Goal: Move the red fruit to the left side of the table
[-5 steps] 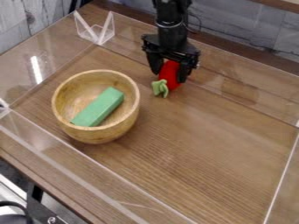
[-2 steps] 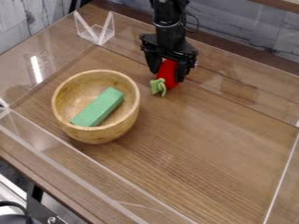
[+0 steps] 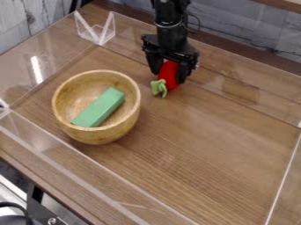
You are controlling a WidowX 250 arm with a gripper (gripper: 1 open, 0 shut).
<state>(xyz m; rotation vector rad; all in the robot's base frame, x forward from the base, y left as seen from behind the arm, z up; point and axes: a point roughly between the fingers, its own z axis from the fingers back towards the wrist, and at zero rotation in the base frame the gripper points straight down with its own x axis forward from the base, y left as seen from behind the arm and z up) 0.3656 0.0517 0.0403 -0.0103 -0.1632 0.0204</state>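
The red fruit lies on the brown wood-grain table near the back, its light-green leafy stem pointing toward the front left. My black gripper comes straight down over it, open, with one finger on each side of the red body. The fingers straddle the fruit and partly hide it; whether the pads touch it I cannot tell.
A round light-wood bowl holding a green rectangular block sits at the left. Clear acrylic walls edge the tabletop, with a clear bracket at the back left corner.
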